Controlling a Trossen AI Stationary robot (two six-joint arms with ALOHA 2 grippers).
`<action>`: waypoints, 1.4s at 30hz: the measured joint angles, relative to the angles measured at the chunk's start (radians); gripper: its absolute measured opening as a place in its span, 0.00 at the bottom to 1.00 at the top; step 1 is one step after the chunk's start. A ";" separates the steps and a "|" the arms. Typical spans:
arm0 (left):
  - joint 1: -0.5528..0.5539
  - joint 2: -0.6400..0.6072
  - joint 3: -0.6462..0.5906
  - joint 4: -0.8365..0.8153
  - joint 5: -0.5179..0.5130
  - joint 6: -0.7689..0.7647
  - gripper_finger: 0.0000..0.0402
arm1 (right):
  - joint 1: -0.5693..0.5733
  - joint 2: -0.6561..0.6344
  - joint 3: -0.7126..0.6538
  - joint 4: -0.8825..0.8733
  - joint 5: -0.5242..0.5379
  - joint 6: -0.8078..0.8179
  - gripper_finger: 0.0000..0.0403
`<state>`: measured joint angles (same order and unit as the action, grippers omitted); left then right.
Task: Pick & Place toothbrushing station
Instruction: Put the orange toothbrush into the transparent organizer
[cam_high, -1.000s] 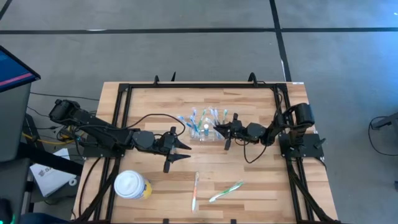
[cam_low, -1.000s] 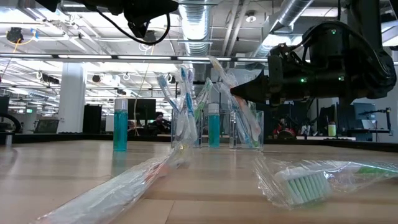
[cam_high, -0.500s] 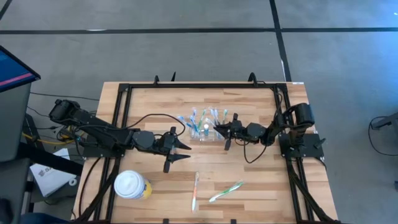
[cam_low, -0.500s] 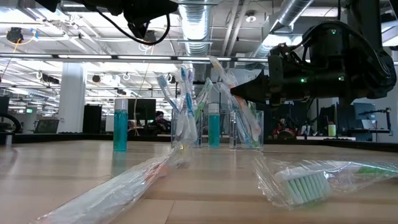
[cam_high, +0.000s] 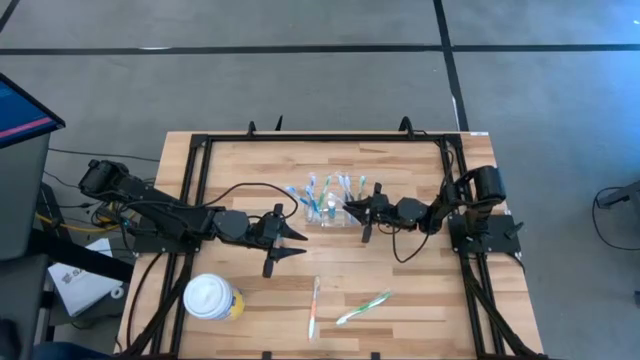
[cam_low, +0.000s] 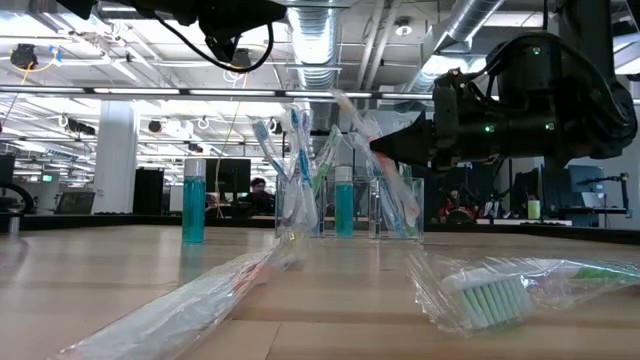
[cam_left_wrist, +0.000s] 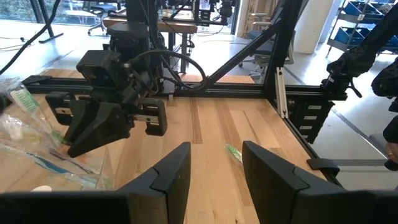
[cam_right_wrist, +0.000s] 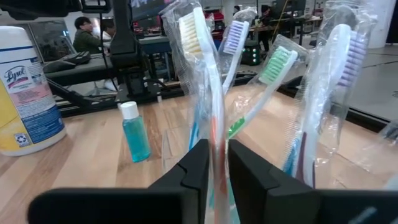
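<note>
At the toothbrushing station (cam_high: 327, 208) — right tool (cam_high: 350, 208) nearly closed.

Light was even and bright across the tabletop (cam_high: 400, 290) in the high view, with only soft, short shadows under both arms. The grey floor (cam_high: 300, 60) looked flat, no glare. In the low view, ceiling light strips (cam_low: 150, 92) shone from the room behind, so the arm on that picture's right read as a dark silhouette. The wrapped toothbrush (cam_low: 490, 295) up close was soft and out of focus, its plastic catching pale highlights. In the left wrist view daylight poured in from windows (cam_left_wrist: 37, 9), and the near fingers (cam_left_wrist: 168, 177) were blurred. In the right wrist view the wrappers (cam_right_wrist: 205, 74) glinted and the room behind was soft.
</note>
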<state>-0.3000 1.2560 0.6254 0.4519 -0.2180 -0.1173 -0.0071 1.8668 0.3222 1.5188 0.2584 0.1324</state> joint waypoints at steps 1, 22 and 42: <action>0.000 0.000 0.000 0.000 0.000 0.000 0.34 | 0.000 0.000 0.000 0.000 0.000 0.000 0.13; 0.000 0.000 0.000 -0.003 0.002 0.000 0.34 | 0.019 -0.030 0.005 0.022 -0.003 -0.060 0.28; 0.000 0.000 0.000 -0.006 -0.019 0.005 0.34 | 0.037 -0.216 0.230 -0.582 0.062 -0.212 0.28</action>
<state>-0.2996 1.2560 0.6258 0.4455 -0.2371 -0.1127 0.0304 1.6510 0.5523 0.9364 0.3208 -0.0794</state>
